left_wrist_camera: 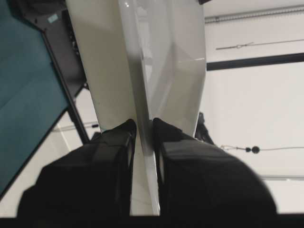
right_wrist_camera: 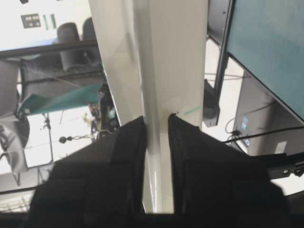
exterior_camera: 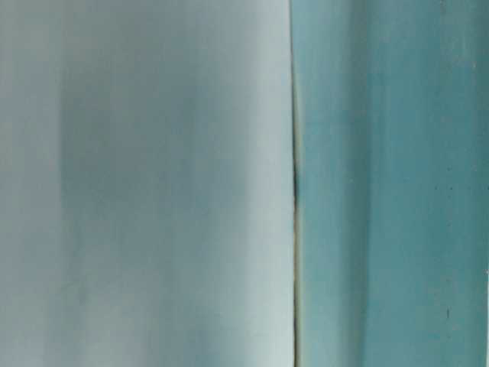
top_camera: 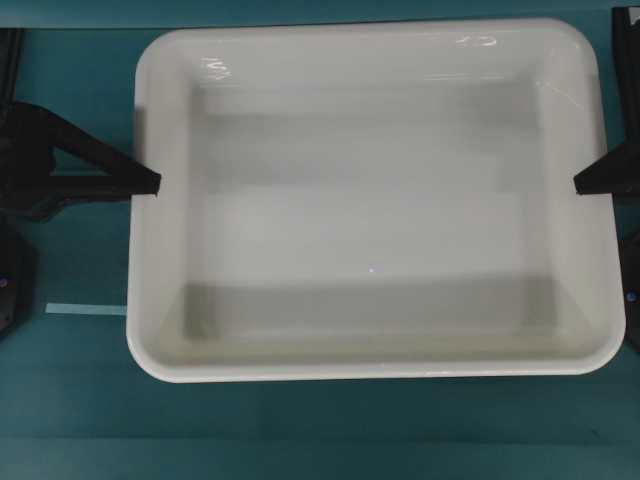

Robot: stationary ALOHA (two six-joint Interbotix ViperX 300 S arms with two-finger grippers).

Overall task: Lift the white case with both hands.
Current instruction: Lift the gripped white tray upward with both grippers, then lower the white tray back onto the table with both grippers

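Note:
The white case (top_camera: 160,210) fills most of the overhead view, large and close to the camera, held above the teal table. My left gripper (top_camera: 152,184) is shut on its left rim. My right gripper (top_camera: 582,184) is shut on its right rim. In the left wrist view the case's rim (left_wrist_camera: 142,95) runs between the two black fingers of the left gripper (left_wrist_camera: 144,124). In the right wrist view the rim (right_wrist_camera: 156,71) sits between the fingers of the right gripper (right_wrist_camera: 156,118). The table-level view shows a blurred white side of the case (exterior_camera: 145,183) on the left and a teal surface on the right.
A thin pale tape strip (top_camera: 85,309) lies on the teal table (top_camera: 70,400) to the left, below the case. Black arm bases stand at the left (top_camera: 10,290) and right (top_camera: 632,300) edges.

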